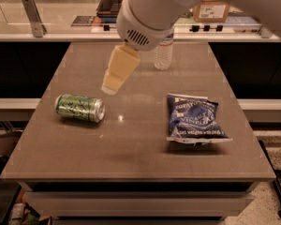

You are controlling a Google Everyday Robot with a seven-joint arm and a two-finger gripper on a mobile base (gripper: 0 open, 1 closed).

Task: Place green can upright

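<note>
The green can [79, 108] lies on its side on the left part of the brown table [131, 168], silver end facing right. My gripper [111, 84], cream-coloured, hangs from the large white arm and points down and left. It is in the air above the table, a little above and to the right of the can, not touching it.
A blue chip bag [194, 118] lies flat on the right part of the table. A clear plastic water bottle [163, 54] stands at the back, partly behind the arm. A counter [51, 20] with a tray and a box runs behind the table.
</note>
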